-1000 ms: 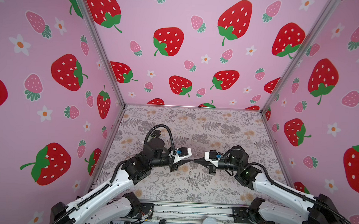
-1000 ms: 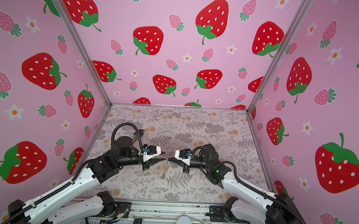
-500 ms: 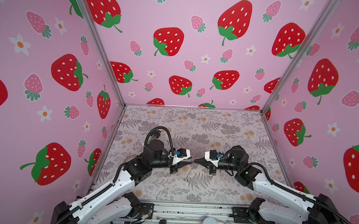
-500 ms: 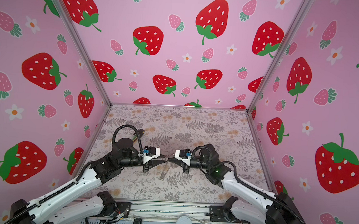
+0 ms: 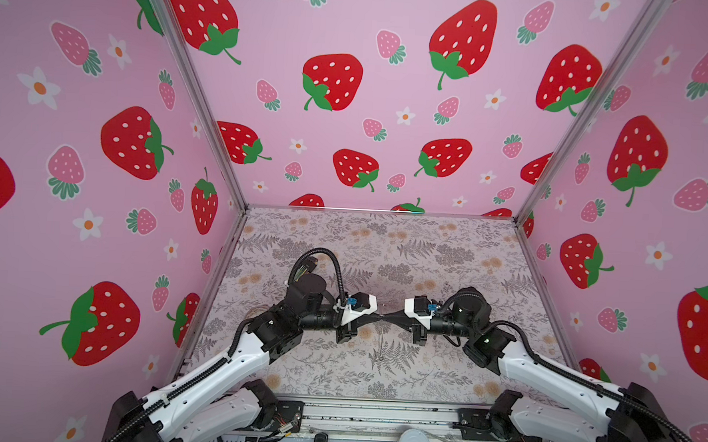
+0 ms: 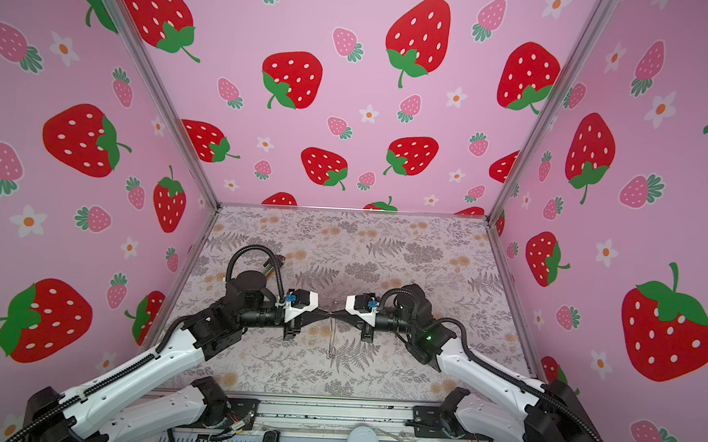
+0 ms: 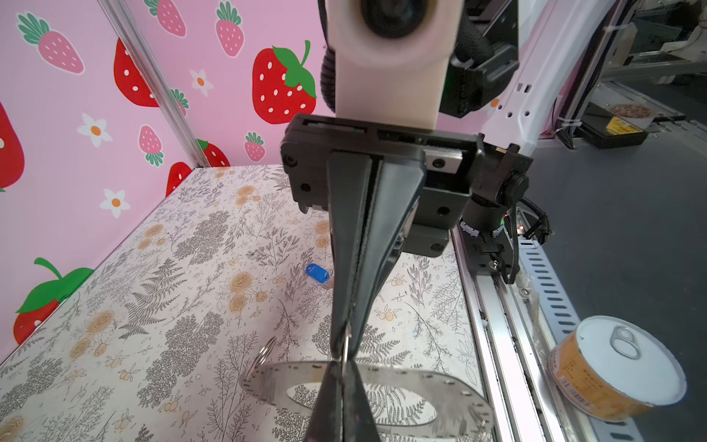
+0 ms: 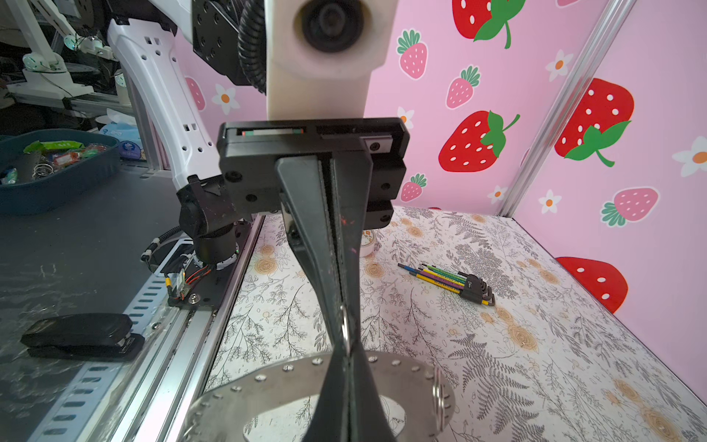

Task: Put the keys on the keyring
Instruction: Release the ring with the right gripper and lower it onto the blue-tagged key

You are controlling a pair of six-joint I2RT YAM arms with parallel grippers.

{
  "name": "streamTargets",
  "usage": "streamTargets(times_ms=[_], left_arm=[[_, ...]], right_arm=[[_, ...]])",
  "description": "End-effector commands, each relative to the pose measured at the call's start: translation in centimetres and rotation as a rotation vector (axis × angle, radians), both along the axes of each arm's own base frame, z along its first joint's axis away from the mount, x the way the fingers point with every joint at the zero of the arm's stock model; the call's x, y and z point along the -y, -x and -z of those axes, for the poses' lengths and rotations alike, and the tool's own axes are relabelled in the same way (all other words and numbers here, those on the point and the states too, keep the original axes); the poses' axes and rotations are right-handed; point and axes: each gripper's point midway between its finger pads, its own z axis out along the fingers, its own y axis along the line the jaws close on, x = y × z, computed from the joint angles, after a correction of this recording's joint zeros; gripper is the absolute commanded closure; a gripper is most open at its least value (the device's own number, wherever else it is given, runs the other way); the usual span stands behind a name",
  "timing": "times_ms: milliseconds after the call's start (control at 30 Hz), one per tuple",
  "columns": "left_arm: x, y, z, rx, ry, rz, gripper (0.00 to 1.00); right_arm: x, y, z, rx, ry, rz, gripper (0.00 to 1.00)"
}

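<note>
Left gripper (image 7: 341,364) and right gripper (image 8: 346,354) meet tip to tip, both clamped on the wire loop (image 7: 346,343) of the keyring (image 7: 455,394) — the key (image 7: 317,272) lies well apart.

Floral table (image 7: 126,306): blue-headed key (image 7: 317,272), hex keys (image 8: 447,281).

L arm (image 5: 210,393) & R arm (image 5: 552,382): white shells, black joints, ribbed black cables (image 5: 321,250); fingers (image 7: 394,199) black, tapered; cream cam housing (image 7: 386,84).

Key (image 7: 317,273), only its blue plastic head showing, lies flat on the table (image 7: 153,306) right of the keyring (image 7: 455,394), a big thin flat grey ring with rim holes and a small wire loop (image 7: 267,350), hanging upright over mid-table.
</note>
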Motion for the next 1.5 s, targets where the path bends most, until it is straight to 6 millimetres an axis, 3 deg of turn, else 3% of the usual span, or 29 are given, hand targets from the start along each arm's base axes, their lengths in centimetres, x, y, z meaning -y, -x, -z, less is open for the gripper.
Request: streamTargets(times_ms=[0,167,267,367,533,767,933,1200,1367,1467], left_arm=[[0.3,0.1,-2.2,0.079,0.033,0.026,1.0],[-0.5,-0.6,-1.5,0.176,-0.005,-0.029,1.0],[-0.7,-1.3,-1.0,0.254,-0.019,-0.062,1.0],[-0.7,-1.6,-0.7,0.331,-0.032,-0.061,1.0],[-0.3,-2.4,-0.1,0.448,-0.042,-0.054,1.0],[0.2,-2.9,1.1,0.464,-0.073,-0.042,1.0],[0.2,-2.9,1.5,0.432,-0.064,-0.048,1.0],[0.9,-2.7,2.1,0.37,-0.055,-0.012,1.0],[1.1,-2.6,2.3,0.318,-0.039,0.04,1.0],[1.2,-2.8,1.9,0.288,-0.005,0.053,1.0]], right_arm=[[0.1,0.5,-0.9,0.023,-0.03,-0.012,0.86],[1.3,-0.5,-0.9,0.021,-0.021,0.104,0.63],[2.6,-1.7,-0.9,-0.025,-0.006,0.229,0.59],[4.5,-4.3,-0.5,-0.154,-0.001,0.443,0.57],[8.4,-8.1,1.8,-0.399,0.003,0.796,0.57],[10.7,-10.2,7.4,-0.616,0.114,1.037,0.58],[12.5,-10.5,12.0,-0.72,0.252,1.165,0.58],[14.6,-10.9,15.4,-0.744,0.35,1.207,0.6],[16.4,-10.6,18.4,-0.72,0.472,1.276,0.68],[16.9,-10.9,19.0,-0.705,0.502,1.308,0.72]])
